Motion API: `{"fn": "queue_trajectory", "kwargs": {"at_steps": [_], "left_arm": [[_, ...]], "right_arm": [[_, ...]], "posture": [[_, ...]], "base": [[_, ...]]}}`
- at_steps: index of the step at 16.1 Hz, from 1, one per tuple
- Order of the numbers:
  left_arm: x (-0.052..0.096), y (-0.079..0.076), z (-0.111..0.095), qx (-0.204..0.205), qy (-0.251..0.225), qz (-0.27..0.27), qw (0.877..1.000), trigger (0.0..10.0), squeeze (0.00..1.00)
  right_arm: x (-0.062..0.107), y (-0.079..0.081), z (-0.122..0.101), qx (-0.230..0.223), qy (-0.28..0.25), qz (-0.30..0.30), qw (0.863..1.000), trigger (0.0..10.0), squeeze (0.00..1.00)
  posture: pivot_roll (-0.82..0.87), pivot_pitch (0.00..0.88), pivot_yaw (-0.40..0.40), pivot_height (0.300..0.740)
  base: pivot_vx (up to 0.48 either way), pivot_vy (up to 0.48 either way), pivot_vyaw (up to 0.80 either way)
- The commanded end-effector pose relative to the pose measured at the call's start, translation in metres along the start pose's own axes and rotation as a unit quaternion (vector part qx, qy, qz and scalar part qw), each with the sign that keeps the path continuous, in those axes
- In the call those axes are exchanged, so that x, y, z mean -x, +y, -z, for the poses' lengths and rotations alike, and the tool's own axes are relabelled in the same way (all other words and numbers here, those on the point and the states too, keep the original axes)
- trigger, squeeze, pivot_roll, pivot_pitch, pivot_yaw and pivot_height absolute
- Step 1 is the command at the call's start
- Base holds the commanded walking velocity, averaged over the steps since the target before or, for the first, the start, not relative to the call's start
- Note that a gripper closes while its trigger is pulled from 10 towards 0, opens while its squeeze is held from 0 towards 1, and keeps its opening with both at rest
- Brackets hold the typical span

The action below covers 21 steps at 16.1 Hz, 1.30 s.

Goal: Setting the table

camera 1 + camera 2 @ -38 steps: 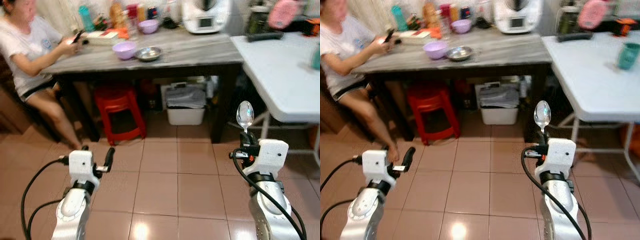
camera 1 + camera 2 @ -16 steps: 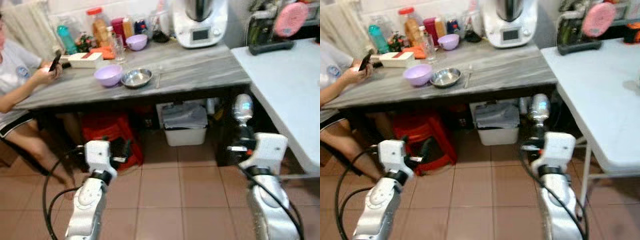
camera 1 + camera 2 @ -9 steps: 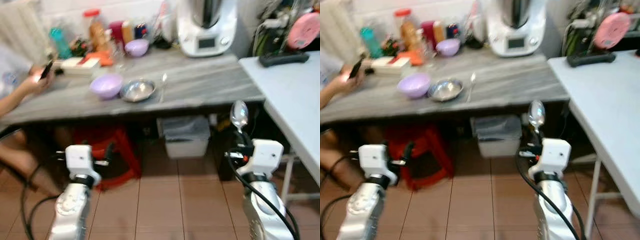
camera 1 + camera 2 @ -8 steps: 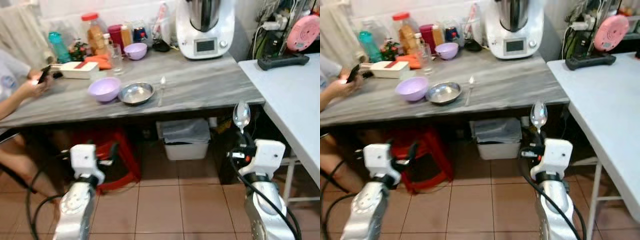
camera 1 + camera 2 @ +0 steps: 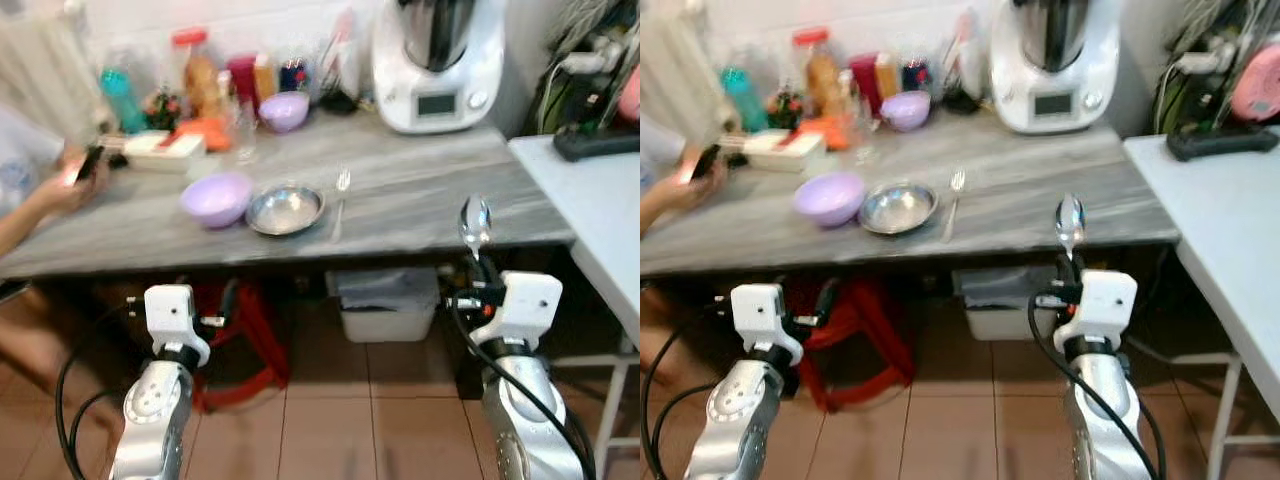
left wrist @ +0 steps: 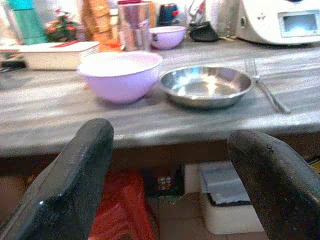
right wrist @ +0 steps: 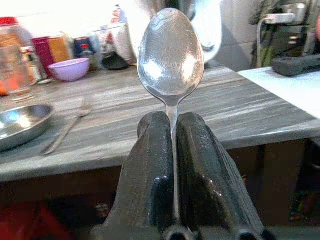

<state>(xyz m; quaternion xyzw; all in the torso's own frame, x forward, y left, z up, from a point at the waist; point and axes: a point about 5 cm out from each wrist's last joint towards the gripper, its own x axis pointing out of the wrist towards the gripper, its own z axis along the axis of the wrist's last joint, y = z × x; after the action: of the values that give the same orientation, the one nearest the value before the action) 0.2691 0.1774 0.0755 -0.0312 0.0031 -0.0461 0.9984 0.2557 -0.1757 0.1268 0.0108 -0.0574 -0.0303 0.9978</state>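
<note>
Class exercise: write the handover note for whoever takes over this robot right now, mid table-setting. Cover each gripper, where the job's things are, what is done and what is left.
Right gripper: shut on the spoon, held upright, bowl up, in front of the grey table.
Left gripper: open, holding nothing, low before the table edge.
On the table: lilac bowl, steel dish beside it, fork just right of the dish.
Done: bowl, dish and fork laid.
Left: spoon not yet placed; probably goes by the fork.
Note: a person's hand holds a phone at the table's left end.
</note>
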Motion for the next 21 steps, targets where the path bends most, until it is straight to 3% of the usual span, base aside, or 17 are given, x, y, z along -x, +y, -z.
{"fn": "queue_trajectory", "kwargs": {"at_steps": [1,11,15,19,21], "left_arm": [[-0.002,-0.004,-0.001,0.002,0.0,0.005,1.0,10.0,0.0],[-0.005,-0.012,0.0,0.008,0.005,0.021,1.0,10.0,0.0],[-0.003,-0.017,0.004,0.009,0.014,0.045,0.999,10.0,0.0],[0.007,-0.023,0.006,0.014,0.019,0.099,0.995,10.0,0.0],[0.018,-0.032,0.007,0.01,0.026,0.177,0.984,10.0,0.0]], "right_arm": [[-0.001,-0.002,-0.004,0.003,-0.008,0.004,1.0,10.0,0.0],[-0.003,-0.002,-0.004,0.002,-0.007,0.01,1.0,10.0,0.0],[-0.005,0.0,-0.003,-0.002,-0.005,0.016,1.0,10.0,0.0],[-0.007,-0.005,0.0,-0.005,0.008,0.03,1.0,10.0,0.0],[-0.012,-0.014,0.003,-0.016,0.025,0.048,0.998,10.0,0.0]], "posture": [[-0.16,0.0,0.118,0.74],[-0.16,0.0,0.123,0.74],[-0.15,0.0,0.119,0.74],[-0.14,0.0,0.112,0.74],[-0.13,0.008,0.108,0.74]], "base": [[0.349,0.0,0.0],[0.341,0.0,0.24],[0.0,0.0,0.0],[0.0,0.0,0.0],[0.0,0.0,0.0]]}}
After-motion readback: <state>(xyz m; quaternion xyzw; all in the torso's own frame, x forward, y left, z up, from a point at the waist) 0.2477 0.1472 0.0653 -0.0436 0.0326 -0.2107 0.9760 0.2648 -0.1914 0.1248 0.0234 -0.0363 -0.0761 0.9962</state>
